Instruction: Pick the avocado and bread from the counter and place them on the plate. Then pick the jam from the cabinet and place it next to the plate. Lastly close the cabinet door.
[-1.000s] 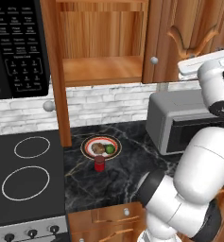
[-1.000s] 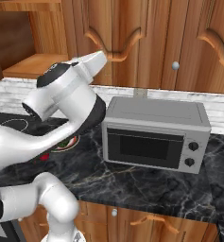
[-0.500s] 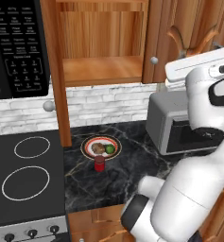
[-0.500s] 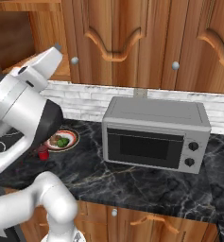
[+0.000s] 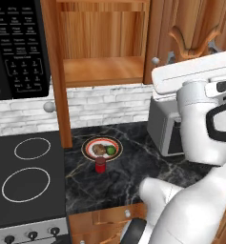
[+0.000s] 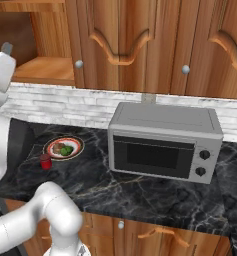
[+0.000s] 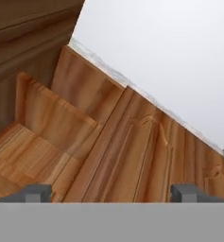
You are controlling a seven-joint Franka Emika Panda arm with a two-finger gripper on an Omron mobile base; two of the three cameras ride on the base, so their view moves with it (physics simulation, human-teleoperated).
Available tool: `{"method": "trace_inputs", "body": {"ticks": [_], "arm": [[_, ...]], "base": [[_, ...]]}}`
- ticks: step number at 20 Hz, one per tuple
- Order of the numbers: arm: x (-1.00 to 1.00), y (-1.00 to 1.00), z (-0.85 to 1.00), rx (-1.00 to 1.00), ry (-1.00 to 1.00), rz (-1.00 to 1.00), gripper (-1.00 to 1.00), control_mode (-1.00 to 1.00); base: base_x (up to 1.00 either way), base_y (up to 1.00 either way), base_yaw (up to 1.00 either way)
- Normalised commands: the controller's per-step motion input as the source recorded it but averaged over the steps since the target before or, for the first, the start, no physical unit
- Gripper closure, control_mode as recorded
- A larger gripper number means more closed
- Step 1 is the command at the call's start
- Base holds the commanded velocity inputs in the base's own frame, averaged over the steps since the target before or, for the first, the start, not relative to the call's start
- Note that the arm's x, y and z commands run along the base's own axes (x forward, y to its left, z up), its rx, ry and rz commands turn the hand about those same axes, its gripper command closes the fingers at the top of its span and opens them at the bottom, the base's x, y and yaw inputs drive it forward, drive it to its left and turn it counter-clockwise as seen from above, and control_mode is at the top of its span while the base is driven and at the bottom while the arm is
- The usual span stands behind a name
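Note:
The plate point(image 5: 89, 147) point(image 6: 76, 144) sits on the counter point(image 5: 119, 181) point(image 6: 140, 192) and holds the bread point(image 5: 99, 149) and the avocado point(image 5: 111, 150) point(image 6: 66, 150). The jam point(image 5: 100, 165) point(image 6: 45, 161) stands upright just in front of the plate. Above, the cabinet point(image 5: 102, 71) point(image 6: 42, 70) is open, its shelf bare. The cabinet door point(image 5: 56, 76) swings out at the left, edge-on, knob low. My arm is raised at the right of the opening. In the hand view my gripper point(image 7: 111, 194) is open and holds nothing, facing wooden cabinet panels point(image 7: 146, 151).
A silver microwave oven point(image 5: 164, 128) point(image 6: 165, 142) stands on the counter right of the plate. A black stove top point(image 5: 26, 181) lies at the left, with a black wall microwave point(image 5: 14, 47) above it. Closed wooden doors point(image 6: 140, 45) line the wall at the right.
My arm has swung and turned up by the cabinet, leaving most of the right base view. The plate, the food and the jam have stayed put.

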Motion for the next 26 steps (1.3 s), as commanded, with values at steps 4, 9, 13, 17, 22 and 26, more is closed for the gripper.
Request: {"method": "trace_inputs", "body": {"ticks": [4,9,13,17,22,26], "arm": [[-1.00,0.75,0.17,-0.15,-0.01,0.13,-1.00,-1.00],[-1.00,0.77,0.06,-0.16,0.00,0.05,-1.00,-1.00],[-1.00,0.76,0.00,-0.15,0.00,0.02,-1.00,-1.00],[-1.00,0.76,0.06,-0.13,0.00,0.00,-1.00,-1.00],[-1.00,0.60,0.14,-0.09,0.00,0.02,-1.00,-1.00],[-0.99,0.47,0.04,-0.07,0.00,0.01,-1.00,-1.00]], "base": [[0.00,0.00,0.00],[0.00,0.00,0.00],[0.00,0.00,0.00],[0.00,0.00,0.00],[0.00,0.00,0.00],[0.00,0.00,0.00]]}}
